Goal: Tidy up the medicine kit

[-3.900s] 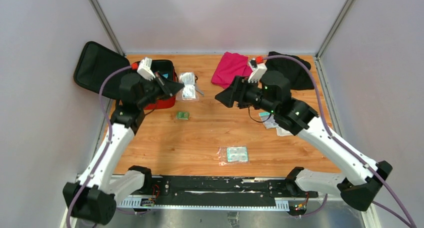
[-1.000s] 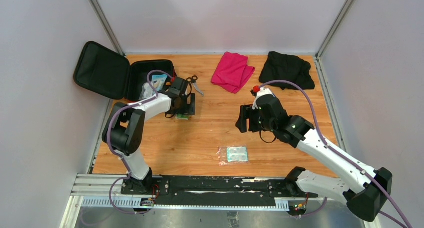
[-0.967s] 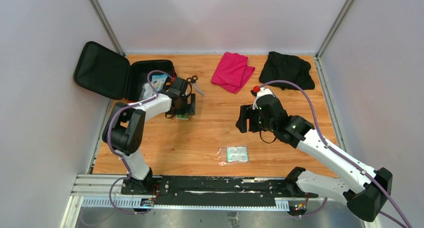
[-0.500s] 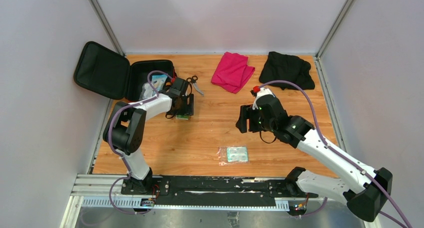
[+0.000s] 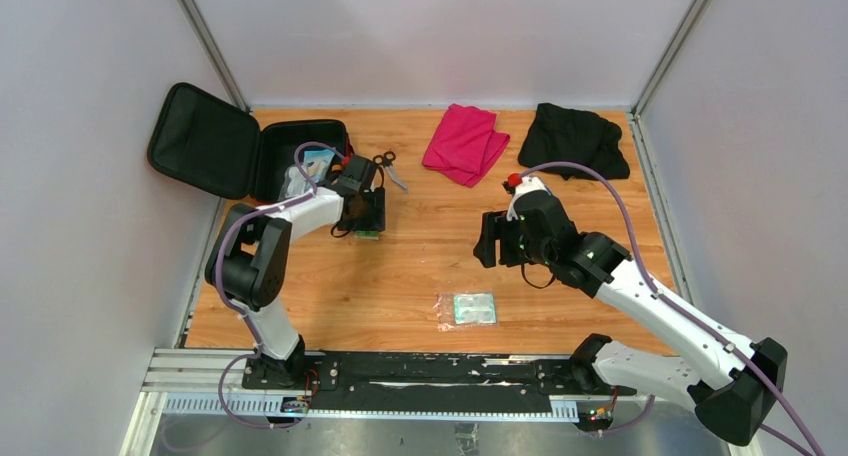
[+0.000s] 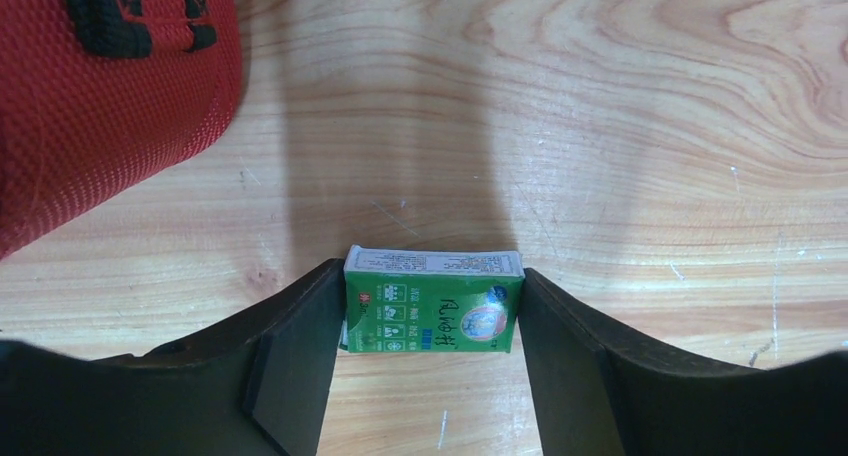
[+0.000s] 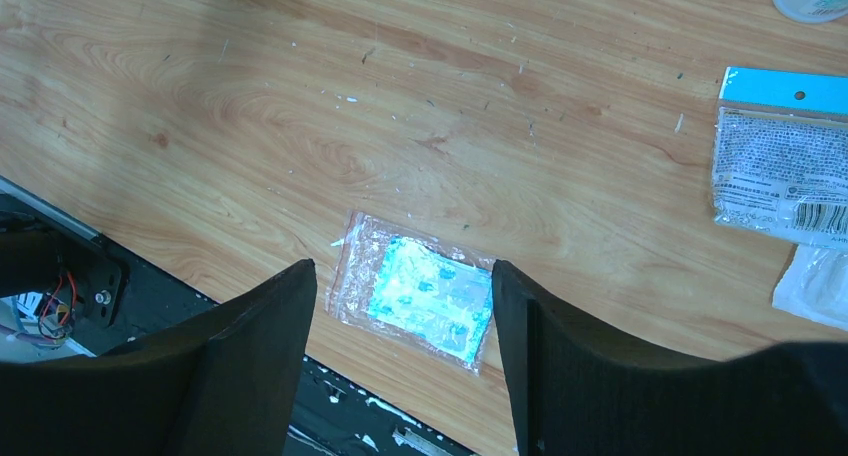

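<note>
**A:** Left side first. Where's the kit?

**B:** The medicine kit [image 5: 300, 166] is at the far-left corner of the table [image 5: 420, 266]. It's open, lid flopped out to the left, a few items inside. In your left wrist view its red wall is up-left of the fingers, not touching them.

**A:** And the left gripper?

**B:** The left gripper [image 6: 430, 276] is down at table level, straddling the green box [image 6: 432, 321]. The fingers [image 6: 290, 366] are roughly half spread, one on each short end. Both pads look flush on the card, with no gap I can see. I read it as a pinch, box lying flat on the wood.

**A:** How do I run the lift?

**B:** My call:
- Confirm the squeeze before you raise. It's light card, so don't crush it.
- Go straight up until you clear the kit's rim.
- Move toward the far left, over the open compartment.
- Lower it in before you let go.

Don't drag it, because the near wall would likely catch it. The scissors [image 5: 388, 166] lie just off the kit's right edge, so keep your wrist off them.

**A:** Right side?

**B:** The right gripper [image 7: 398, 276] hangs above the table, fingers wide apart, holding and touching nothing. A clear pouch [image 7: 415, 304] lies flat on the wood below, framed between them. I'd guess that's your next pick. It's flat film with little to grab, so you'd probably want to come down over one edge. There are more packets [image 7: 780, 166] at the right of that view.
</note>
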Robot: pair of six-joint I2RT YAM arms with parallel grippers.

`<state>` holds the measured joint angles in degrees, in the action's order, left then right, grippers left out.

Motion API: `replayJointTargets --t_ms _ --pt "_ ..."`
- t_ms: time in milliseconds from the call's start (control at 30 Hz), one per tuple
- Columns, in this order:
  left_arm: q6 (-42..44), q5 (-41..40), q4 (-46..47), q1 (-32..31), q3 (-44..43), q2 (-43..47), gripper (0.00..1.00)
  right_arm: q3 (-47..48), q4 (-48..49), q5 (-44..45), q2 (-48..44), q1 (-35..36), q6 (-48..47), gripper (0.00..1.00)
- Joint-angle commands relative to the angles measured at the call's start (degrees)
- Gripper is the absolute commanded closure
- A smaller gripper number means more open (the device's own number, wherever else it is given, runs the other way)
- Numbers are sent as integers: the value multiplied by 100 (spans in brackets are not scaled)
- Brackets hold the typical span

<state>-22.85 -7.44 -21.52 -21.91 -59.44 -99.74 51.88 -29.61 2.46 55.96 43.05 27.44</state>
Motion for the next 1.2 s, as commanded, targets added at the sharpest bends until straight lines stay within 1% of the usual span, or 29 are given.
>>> replayJointTargets --t_ms 0,133,233,367,467,567,700,800,867,900,1033,1167 --pt "-53 151 -86 -24 -7 329 33 -1 -160 -72 -129 -57 89 31" --pt "-16 235 -236 -24 -193 591 34 15 -159 -87 -113 -53 111 31" --pt "97 331 -451 -24 -516 724 34 15 -160 -112 -113 -55 125 31" --pt "351 324 -888 -11 -1303 701 34 -18 -160 -110 -136 -53 143 31" --pt "592 338 -1227 133 -1940 615 34 -28 -164 -89 -162 -59 147 31" --pt "748 531 -1458 547 -2501 482 34 -29 -183 -71 -178 -51 142 31" --pt "985 709 -1761 1310 -3148 193 35 -37 -219 -24 -211 -60 126 31" --pt "1103 709 -1876 1911 -3432 -56 35 -48 -222 -1 -202 -57 122 31" --pt "1143 810 -1875 2159 -3495 -232 35 -31 -222 -21 -162 -52 121 31" --pt "1181 804 -1874 2385 -3514 -331 35 -24 -221 -32 -144 -56 127 31" --pt "1248 839 -1881 2798 -3593 -799 35 -20 -227 -54 -87 -54 115 31" --pt "1307 791 -2034 3015 -3770 -1310 35 -66 -229 18 -148 -55 129 31"
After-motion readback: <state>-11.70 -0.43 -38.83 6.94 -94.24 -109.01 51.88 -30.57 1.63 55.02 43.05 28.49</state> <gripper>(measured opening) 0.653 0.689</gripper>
